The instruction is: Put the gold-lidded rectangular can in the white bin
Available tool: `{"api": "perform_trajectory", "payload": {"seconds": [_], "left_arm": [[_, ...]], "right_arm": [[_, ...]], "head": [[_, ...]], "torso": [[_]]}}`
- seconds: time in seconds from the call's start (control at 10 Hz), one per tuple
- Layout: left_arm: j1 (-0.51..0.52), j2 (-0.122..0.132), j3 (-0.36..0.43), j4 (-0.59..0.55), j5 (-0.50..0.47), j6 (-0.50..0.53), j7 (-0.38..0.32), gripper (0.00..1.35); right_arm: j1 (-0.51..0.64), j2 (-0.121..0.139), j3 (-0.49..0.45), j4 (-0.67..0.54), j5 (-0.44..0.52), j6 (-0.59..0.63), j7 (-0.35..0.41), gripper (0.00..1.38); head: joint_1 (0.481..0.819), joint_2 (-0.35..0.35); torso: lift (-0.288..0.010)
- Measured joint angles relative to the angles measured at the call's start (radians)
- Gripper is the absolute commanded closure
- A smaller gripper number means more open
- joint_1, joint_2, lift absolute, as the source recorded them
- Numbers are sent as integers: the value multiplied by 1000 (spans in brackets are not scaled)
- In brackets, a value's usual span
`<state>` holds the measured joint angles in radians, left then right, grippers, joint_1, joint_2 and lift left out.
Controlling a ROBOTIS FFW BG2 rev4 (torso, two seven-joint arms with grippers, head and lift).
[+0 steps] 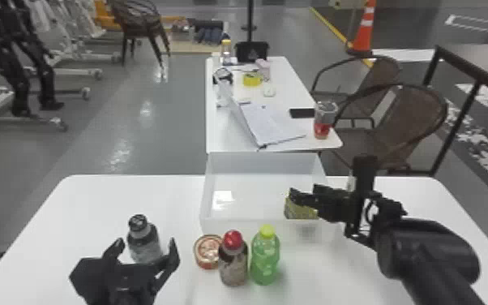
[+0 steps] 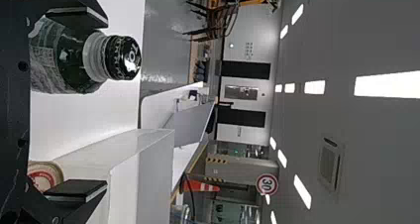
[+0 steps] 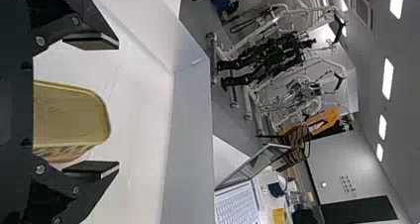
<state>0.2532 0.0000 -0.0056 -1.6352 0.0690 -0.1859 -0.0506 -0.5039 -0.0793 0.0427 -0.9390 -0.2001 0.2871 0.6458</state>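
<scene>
Right of centre in the head view, we see the gold-lidded can (image 1: 304, 213) inside the white bin (image 1: 255, 163), partly hidden by our right gripper (image 1: 305, 192); its arm slants in from lower right. The right wrist view shows us released fingers (image 3: 91, 41) flanking the whitish-gold lid's edges. Our left gripper (image 1: 146, 244) sits spread at lower left.

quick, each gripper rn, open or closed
Left gripper: open, holding nothing.
Right gripper: open in the white bin, gold-lidded can between its fingers but not gripped.
</scene>
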Motion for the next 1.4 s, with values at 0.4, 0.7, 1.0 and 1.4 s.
{"api": "perform_trajectory", "payload": {"seconds": [0.4,0.7,1.0,1.4], "left_arm": [[1,0,0,0,0,-10,2,153],[0,0,-3,-1,-1,-21,3,153],[1,0,-5,-4,-1,-39,5,151],[8,0,-4,-6,-13,-78,16,157]], "right_arm": [[98,-2,-3,-241,-57,-33,-52,117],[316,-16,-4,-557,-58,-80,-190,114],[582,-20,-19,-767,-33,-199,-343,98],[770,-14,-58,-846,-21,-308,-386,81]], "head": [[549,0],[549,0],[549,0],[549,0]], "torso": [[-100],[-100],[-100],[-100]]}}
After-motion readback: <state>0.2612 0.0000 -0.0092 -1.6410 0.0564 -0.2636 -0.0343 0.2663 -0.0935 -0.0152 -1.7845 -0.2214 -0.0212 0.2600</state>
